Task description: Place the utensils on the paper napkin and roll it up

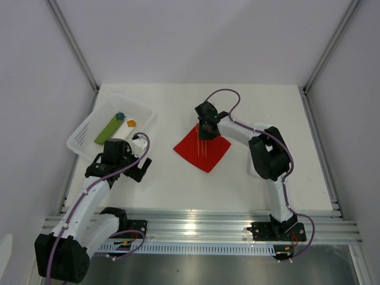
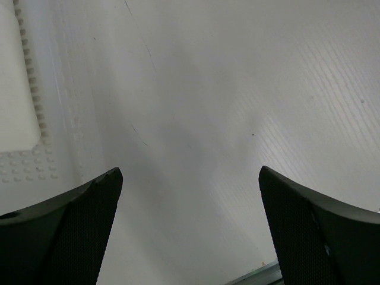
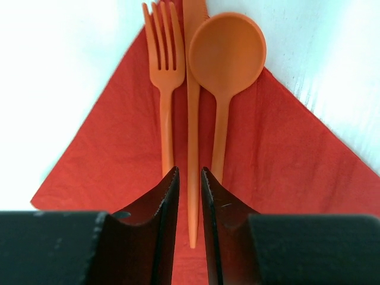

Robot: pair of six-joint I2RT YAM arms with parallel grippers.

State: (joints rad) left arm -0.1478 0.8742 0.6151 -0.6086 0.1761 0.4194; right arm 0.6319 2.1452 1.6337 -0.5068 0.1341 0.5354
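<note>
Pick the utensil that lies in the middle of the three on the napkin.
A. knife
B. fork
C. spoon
A: in the right wrist view the knife lies between the fork and the spoon, all three side by side on the napkin.

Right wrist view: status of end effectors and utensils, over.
Left end effector open, empty. Right end effector slightly open, straddling knife. Fork, knife, spoon on unrolled napkin. Nothing obstructing.
</note>
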